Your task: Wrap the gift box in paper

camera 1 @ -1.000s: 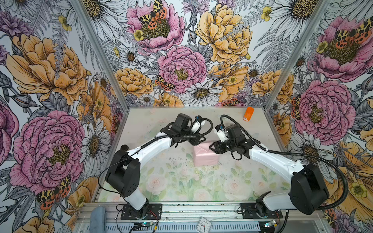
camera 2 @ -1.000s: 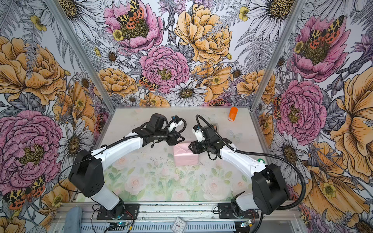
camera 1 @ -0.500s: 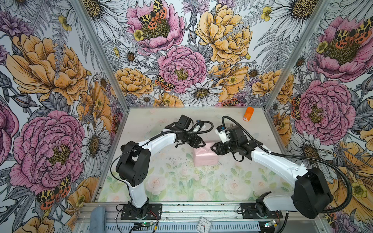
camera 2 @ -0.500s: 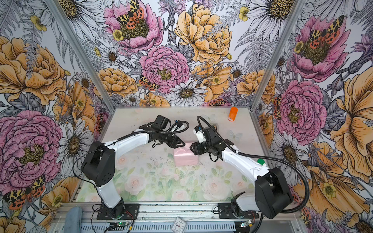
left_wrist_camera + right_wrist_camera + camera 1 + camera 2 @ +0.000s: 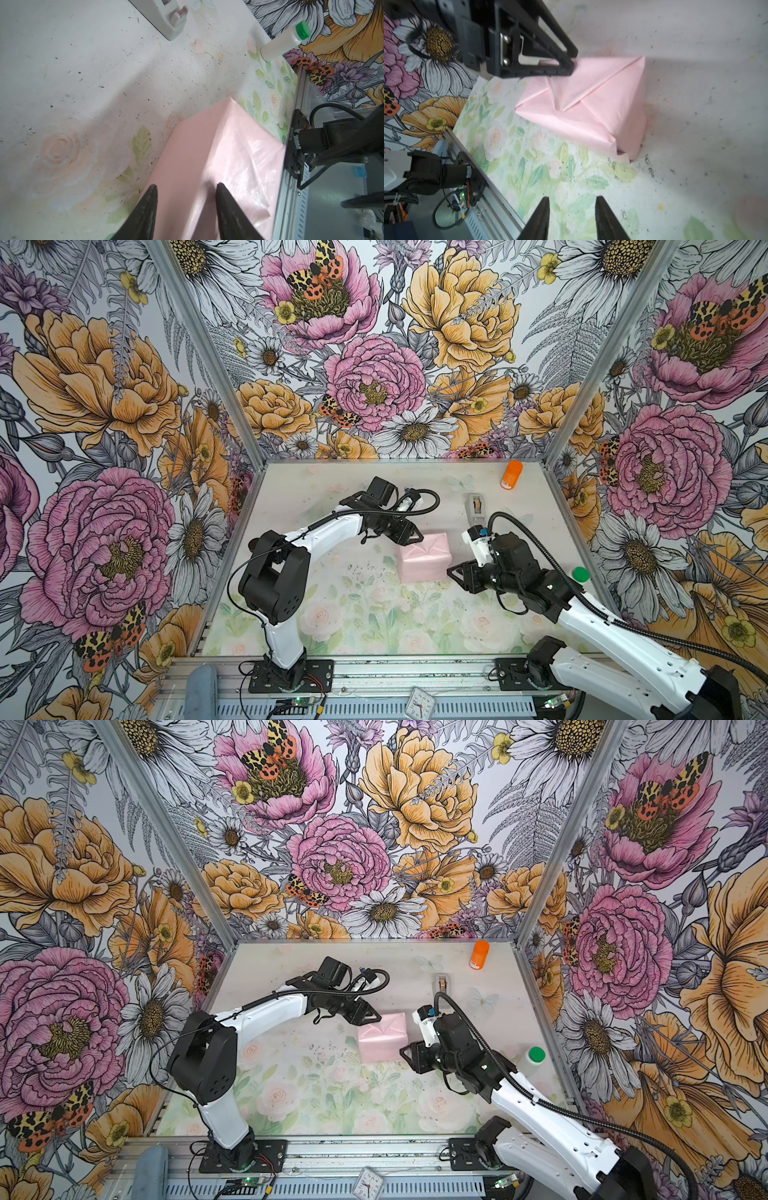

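The left hand (image 5: 186, 185) stands part open, its fingers spread over the far left corner of the pale pink paper (image 5: 424, 558), gripping nothing. The right hand (image 5: 572, 197) is part open too and empty, just beside the parcel's near right corner. The gift box is hidden inside the folded paper, mid-worktop (image 5: 291, 497). The surface shows faded roses and dark specks, and the walls (image 5: 104, 385) carry big printed flowers.

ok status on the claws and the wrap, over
Left claw open, tips at the paper, far corner. Right claw open, clear. Gift box hidden under it. Nothing blocking.
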